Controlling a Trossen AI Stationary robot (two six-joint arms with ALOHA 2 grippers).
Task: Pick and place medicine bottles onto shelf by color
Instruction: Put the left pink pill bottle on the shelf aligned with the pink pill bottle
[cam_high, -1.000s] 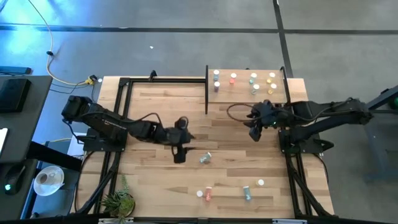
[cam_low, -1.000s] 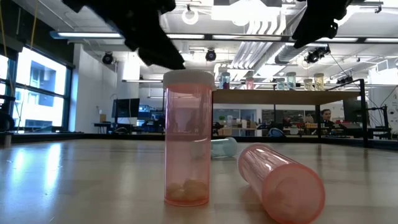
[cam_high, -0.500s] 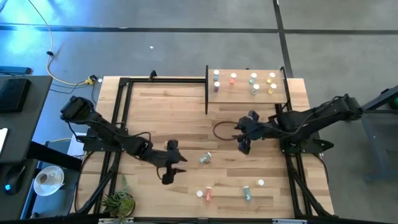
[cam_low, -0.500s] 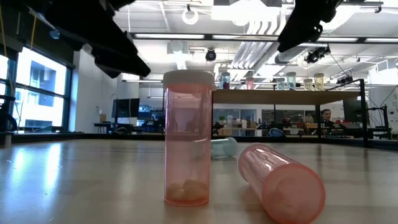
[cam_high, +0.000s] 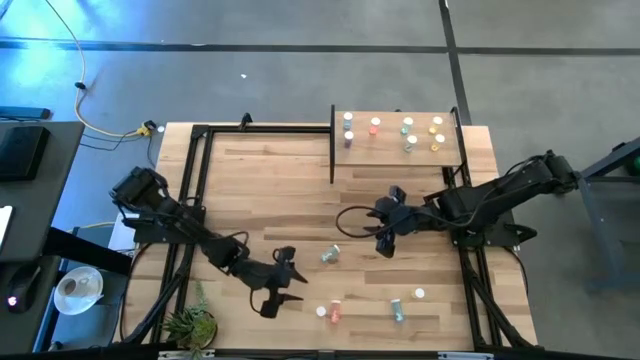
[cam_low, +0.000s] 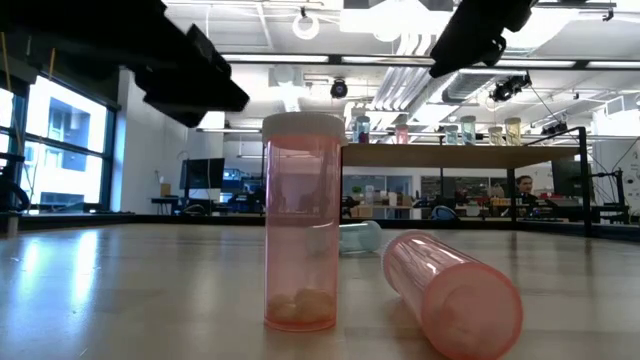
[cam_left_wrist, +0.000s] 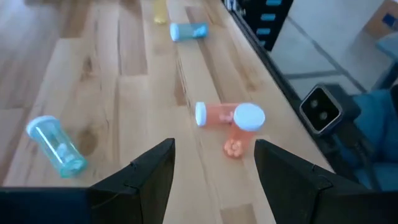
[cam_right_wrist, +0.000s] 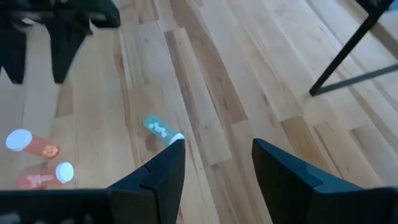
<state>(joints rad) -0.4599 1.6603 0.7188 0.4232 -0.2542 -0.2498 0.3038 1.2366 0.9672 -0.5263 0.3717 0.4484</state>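
Pale striped wood on the table (cam_high: 260, 190), black on its frame posts. Lighter wood on the far-right shelf (cam_high: 395, 150), with white-capped bottles there: blue-grey at left (cam_high: 348, 136), red-pink (cam_high: 375, 126), teal (cam_high: 409, 141), yellow at right (cam_high: 437, 140). Translucent pink on two near bottles, one upright with white cap (cam_low: 300, 235), one lying (cam_low: 455, 290). Clear teal on a lying bottle mid-table (cam_left_wrist: 55, 146); blue with white cap on another, near right (cam_left_wrist: 188, 31). Both arms black, left gripper (cam_high: 280, 290) and right gripper (cam_high: 385, 235) alike.

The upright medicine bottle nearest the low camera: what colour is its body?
Translucent pink body, white cap; clearest in the low view.
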